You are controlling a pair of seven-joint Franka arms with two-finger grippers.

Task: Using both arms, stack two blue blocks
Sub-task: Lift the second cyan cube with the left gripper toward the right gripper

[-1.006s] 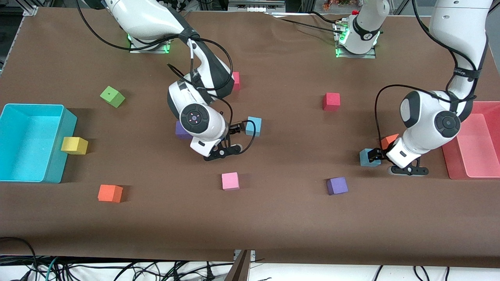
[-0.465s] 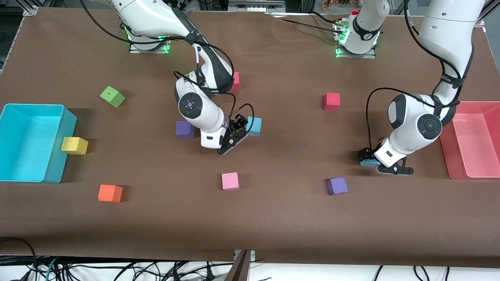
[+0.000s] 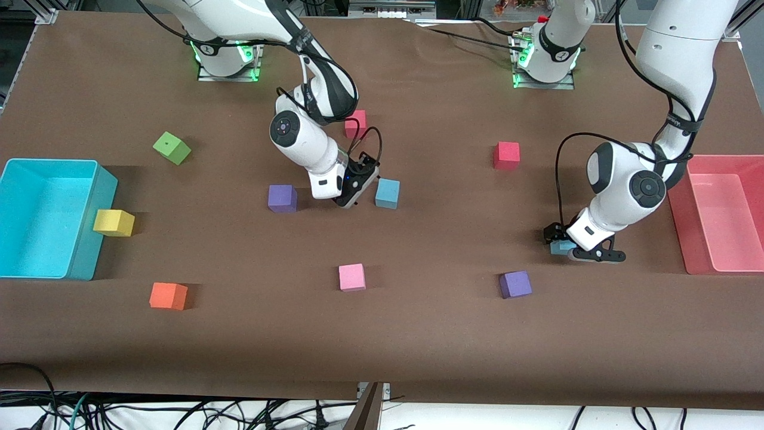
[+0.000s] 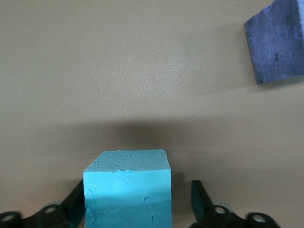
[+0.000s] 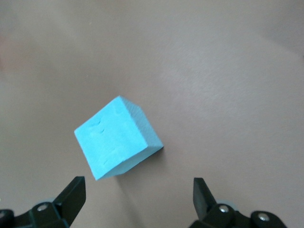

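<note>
Left claw [image 3: 564, 243] is low on the counter [image 3: 418, 334] toward left arm's end, spread around a blue block [image 4: 127, 187], one finger touching a side, other w/ a gap, not pinched yet. Right claw [image 3: 358, 186] is released, just beside 2nd blue block [image 3: 387, 193] mid-counter, which sits skewed to its fingers. Foam cubes: prob. light, squashy, grippy, so pinch flat opposite faces, gently. Left's block is mostly hidden under the wrist in front view; its base is cut off in left wrist view.

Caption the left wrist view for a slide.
Open left gripper straddling a blue block on the table, purple cube nearby.
</note>
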